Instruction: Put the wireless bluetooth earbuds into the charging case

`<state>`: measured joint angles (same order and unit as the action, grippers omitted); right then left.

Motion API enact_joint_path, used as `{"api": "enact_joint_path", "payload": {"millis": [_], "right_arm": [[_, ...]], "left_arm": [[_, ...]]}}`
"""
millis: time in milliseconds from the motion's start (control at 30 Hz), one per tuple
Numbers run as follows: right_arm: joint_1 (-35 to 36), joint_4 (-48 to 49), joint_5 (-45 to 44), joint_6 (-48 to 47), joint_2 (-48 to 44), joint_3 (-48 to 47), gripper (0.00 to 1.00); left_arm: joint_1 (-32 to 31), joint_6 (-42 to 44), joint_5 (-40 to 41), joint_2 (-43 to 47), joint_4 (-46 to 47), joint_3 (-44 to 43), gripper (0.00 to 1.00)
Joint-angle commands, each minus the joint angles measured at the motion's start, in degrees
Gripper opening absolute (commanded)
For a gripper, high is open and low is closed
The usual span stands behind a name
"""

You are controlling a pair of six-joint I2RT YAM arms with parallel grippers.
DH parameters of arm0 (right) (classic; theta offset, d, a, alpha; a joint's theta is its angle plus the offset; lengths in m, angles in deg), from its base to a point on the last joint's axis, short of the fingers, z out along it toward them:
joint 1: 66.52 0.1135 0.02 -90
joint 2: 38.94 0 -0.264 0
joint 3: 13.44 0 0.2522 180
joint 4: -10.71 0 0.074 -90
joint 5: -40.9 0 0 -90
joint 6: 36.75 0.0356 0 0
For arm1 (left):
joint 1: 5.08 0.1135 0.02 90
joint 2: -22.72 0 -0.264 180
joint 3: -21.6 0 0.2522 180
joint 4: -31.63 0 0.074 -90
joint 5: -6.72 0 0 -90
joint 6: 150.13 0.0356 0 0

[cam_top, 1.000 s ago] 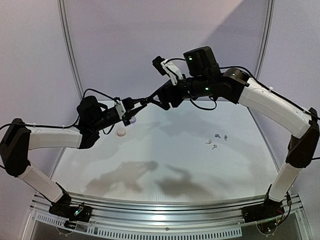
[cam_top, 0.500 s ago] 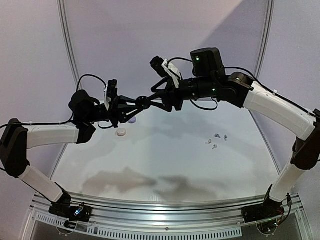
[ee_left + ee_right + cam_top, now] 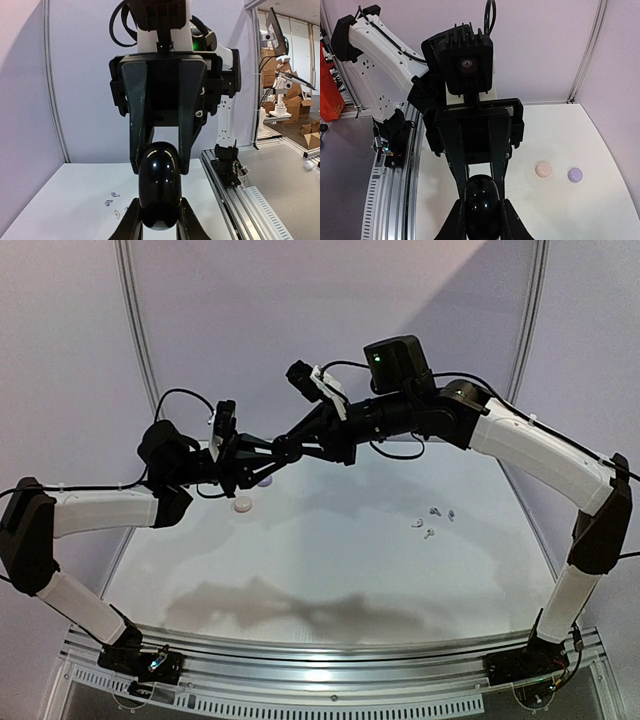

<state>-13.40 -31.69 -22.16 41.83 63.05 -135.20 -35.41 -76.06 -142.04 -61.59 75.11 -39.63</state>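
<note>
Both arms met in mid-air over the far left of the table (image 3: 330, 570). The left gripper (image 3: 159, 212) pinched a glossy black case (image 3: 159, 175) at one end, and the right gripper (image 3: 482, 215) pressed on its sides from the opposite end. The earbuds (image 3: 432, 520) lay clustered on the table's right side, well apart from both arms. A peach round case (image 3: 543, 169) and a lavender round case (image 3: 575, 174) sat side by side on the table.
</note>
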Motion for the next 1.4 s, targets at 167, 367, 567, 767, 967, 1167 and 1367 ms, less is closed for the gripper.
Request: {"api": "enact_joint_path", "payload": {"millis": [167, 367, 567, 767, 967, 1167, 1367], "right_arm": [[-0.3, -4.1, -1.8, -0.9, 2.2, -1.4, 0.32], [-0.2, -3.6, -2.5, -1.1, 2.3, -1.7, 0.18], [-0.3, -3.0, -2.6, -1.2, 2.2, -1.8, 0.05], [-2.3, 0.8, -6.0, 2.3, 1.4, 0.4, 0.0], [-12.5, 7.2, -2.6, 20.4, 1.7, 8.5, 0.0], [-21.0, 5.0, 4.5, 43.6, 14.0, 9.4, 0.0], [-22.8, 1.5, 8.4, 49.2, 25.5, 5.3, 0.02]], "left_arm": [[-0.6, -0.3, 1.2, 0.8, 0.8, -0.8, 0.0], [-0.6, -0.2, 1.4, 0.8, 0.6, -0.8, 0.0], [-0.6, 0.6, 2.1, 0.7, -0.4, -0.6, 0.0], [-0.6, 4.8, 11.1, 1.6, -3.1, 1.0, 0.98], [-0.7, 12.6, 29.3, 2.9, -10.8, 2.1, 0.99], [-0.9, 17.4, 41.9, 3.8, -18.2, 2.7, 0.99], [-0.9, 18.8, 40.5, 4.8, -19.7, 3.7, 0.99]]}}
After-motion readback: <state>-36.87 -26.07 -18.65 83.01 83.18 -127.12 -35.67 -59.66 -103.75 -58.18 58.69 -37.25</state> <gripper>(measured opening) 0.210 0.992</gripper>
